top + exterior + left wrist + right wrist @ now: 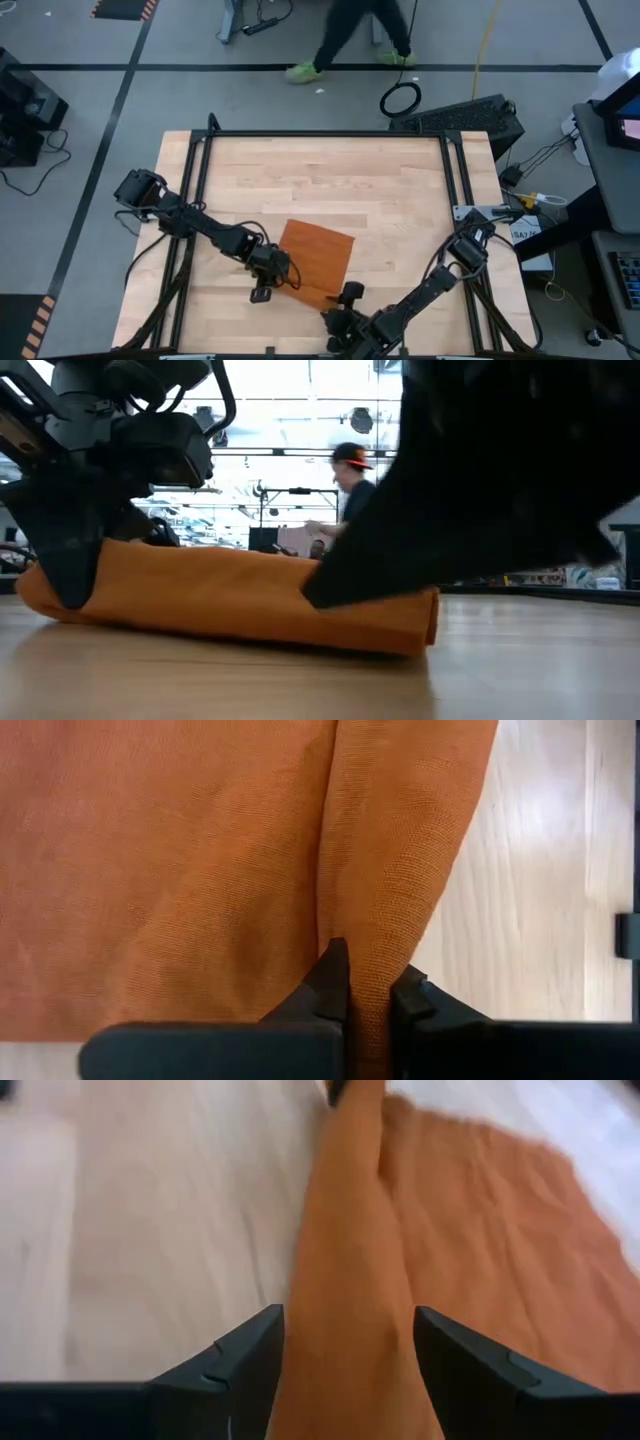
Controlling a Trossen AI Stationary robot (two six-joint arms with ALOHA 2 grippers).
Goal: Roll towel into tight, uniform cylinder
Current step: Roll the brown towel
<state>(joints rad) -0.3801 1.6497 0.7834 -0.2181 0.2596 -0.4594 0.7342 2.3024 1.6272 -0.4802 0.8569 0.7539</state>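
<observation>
A person [350,35] in green shoes crosses the grey floor [120,90] marked with black tape lines beyond the wooden surface [330,180]; cables [400,97] lie coiled nearby, bright ceiling lights [300,380] overhead.

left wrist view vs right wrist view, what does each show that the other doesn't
Only the left wrist view shows the left tool pinched shut on the towel's rolled edge. Only the right wrist view shows the right tool open, its fingers astride the rolled edge without clamping it. Both show the rust-orange towel, part rolled and part flat, on the wooden table.
</observation>
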